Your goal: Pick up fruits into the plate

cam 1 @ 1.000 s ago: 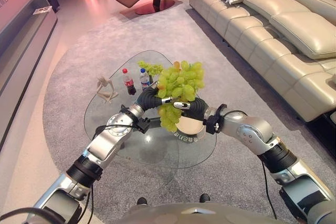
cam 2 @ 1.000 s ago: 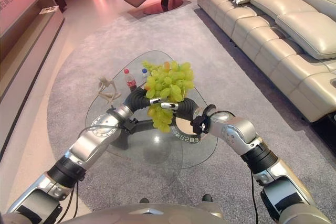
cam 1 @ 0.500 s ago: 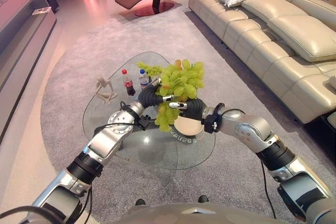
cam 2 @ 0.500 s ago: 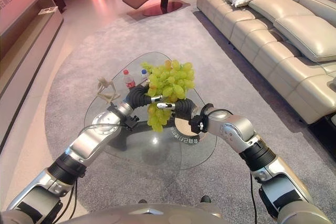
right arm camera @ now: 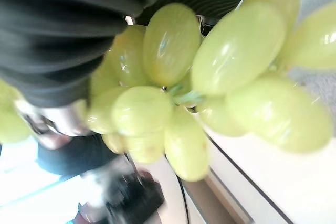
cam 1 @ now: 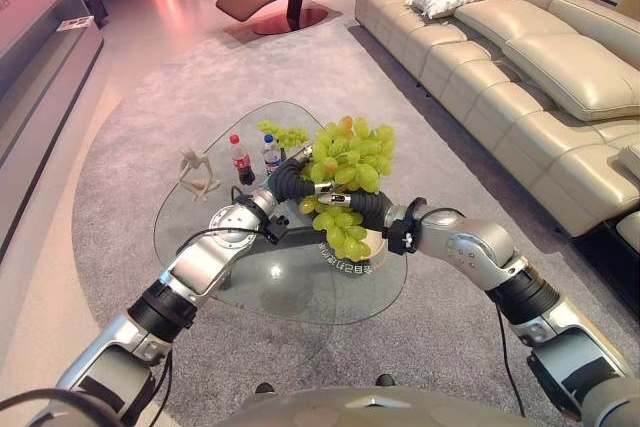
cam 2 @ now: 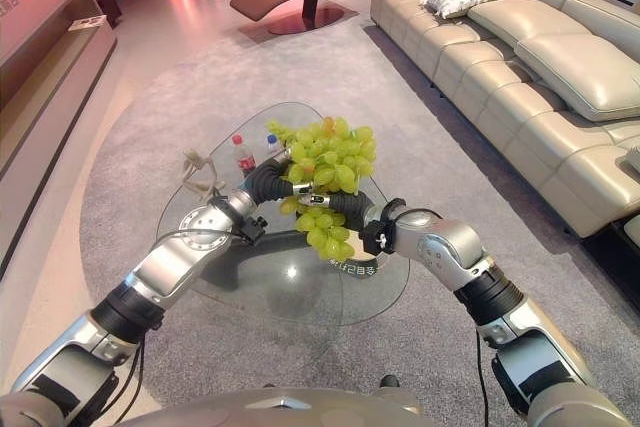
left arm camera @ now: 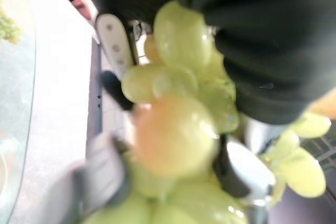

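Grapes (cam 1: pixel 347 162) held up between left hand (cam 1: pixel 290 179) and right hand (cam 1: pixel 362 205), above plate (cam 2: pixel 352 244) on glass counter (cam 1: pixel 270 287). Fingers buried in bunch; both hands closed on it. Risks: loose berries dropping off, bunch slipping past plate rim, rolling off counter.
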